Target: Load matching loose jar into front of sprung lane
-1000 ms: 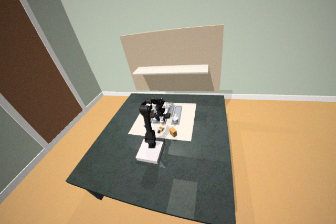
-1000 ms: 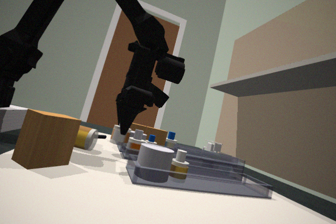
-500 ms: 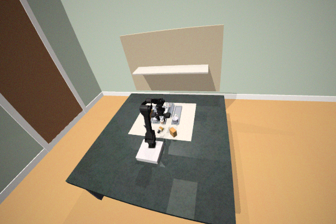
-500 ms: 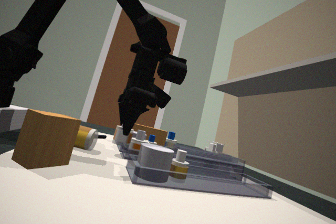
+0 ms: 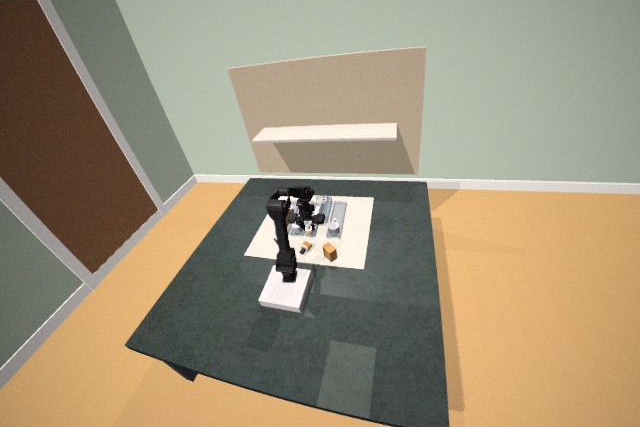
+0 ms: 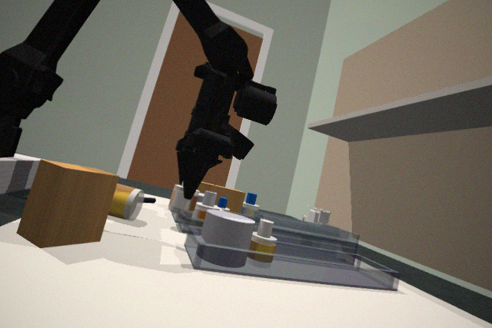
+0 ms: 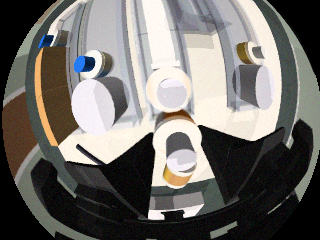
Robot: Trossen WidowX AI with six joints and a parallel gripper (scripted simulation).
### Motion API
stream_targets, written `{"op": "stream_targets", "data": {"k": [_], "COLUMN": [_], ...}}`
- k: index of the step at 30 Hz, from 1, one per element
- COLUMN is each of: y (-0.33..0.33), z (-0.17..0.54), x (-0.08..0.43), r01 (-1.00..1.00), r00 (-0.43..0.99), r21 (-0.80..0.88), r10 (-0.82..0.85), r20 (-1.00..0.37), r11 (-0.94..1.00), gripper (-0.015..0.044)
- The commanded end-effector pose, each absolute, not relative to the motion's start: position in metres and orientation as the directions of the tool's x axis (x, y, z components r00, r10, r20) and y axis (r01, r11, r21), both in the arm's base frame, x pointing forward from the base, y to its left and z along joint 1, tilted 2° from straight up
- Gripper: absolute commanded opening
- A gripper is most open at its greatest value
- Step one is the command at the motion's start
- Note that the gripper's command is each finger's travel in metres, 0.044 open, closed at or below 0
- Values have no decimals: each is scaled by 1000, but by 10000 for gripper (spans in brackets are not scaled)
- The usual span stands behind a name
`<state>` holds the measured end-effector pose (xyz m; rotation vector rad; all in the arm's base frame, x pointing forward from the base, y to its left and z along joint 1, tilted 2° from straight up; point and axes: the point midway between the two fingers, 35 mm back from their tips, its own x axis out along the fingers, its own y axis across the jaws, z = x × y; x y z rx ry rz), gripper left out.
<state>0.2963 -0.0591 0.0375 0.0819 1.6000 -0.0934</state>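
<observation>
Wrist view, nearest first: the gripper (image 7: 179, 150) is clamped on the jar (image 7: 179, 155), white cap, orange band, held upright at the lane (image 7: 159, 34) mouth. Just ahead stands the old jar (image 7: 171, 90), seemingly touching or nearly so; the grip by the upper body probably keeps the base free to seat behind the front stop while pushing the row back. Beyond, the lane runs on; the pusher plate is too blurred to place. The exterior view shows what the wrist cannot: the fingers' height over the trays and the block (image 6: 65, 202) and a lying bottle (image 6: 126, 200) well aside. The top view only locates the arm over the mat (image 5: 356, 251).
</observation>
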Motion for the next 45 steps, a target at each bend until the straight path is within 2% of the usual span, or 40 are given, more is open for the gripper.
{"op": "stream_targets", "data": {"k": [1,45], "y": [-60,-62], "z": [40,43], "x": [306,323], "r01": [116,116], "r00": [-7,-5], "r21": [-8,-8], "r10": [-7,-7], "r20": [-1000,-1000], "r11": [993,993], "gripper": [0,0]}}
